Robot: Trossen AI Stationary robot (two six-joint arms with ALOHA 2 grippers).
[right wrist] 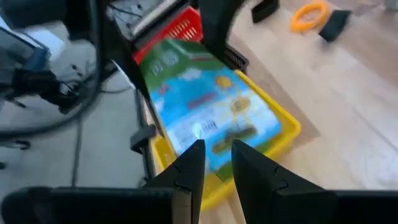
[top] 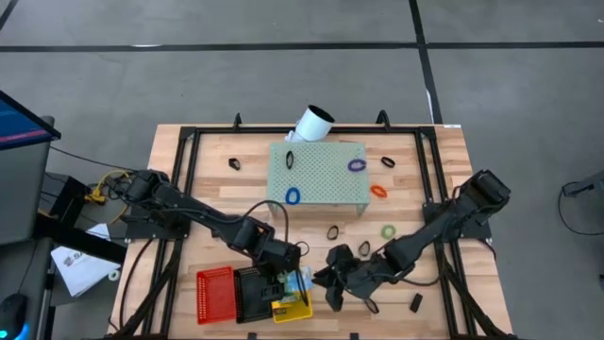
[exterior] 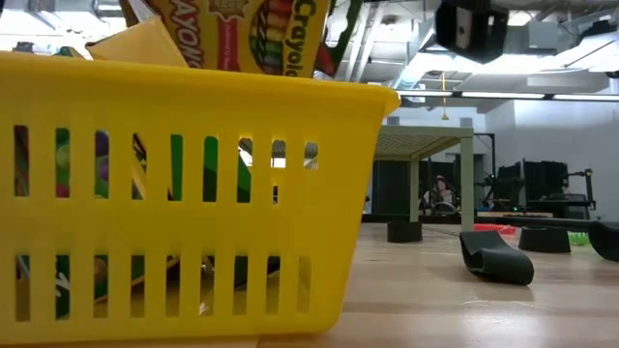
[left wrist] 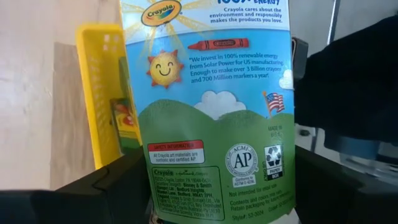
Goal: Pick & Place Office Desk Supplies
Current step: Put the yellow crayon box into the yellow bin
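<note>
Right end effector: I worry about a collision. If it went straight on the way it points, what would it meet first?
Probably the crayon box held by the left end effector over the yellow basket; depth is unclear.

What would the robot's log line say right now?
left gripper: holding crayon box over yellow basket | right gripper: nearby, empty, barely open

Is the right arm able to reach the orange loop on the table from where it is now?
Probably yes. The orange loop lies in the open beside the green block, on the right arm's side, with nothing over it. The right gripper holds nothing, but must first draw back from the yellow basket.
</note>
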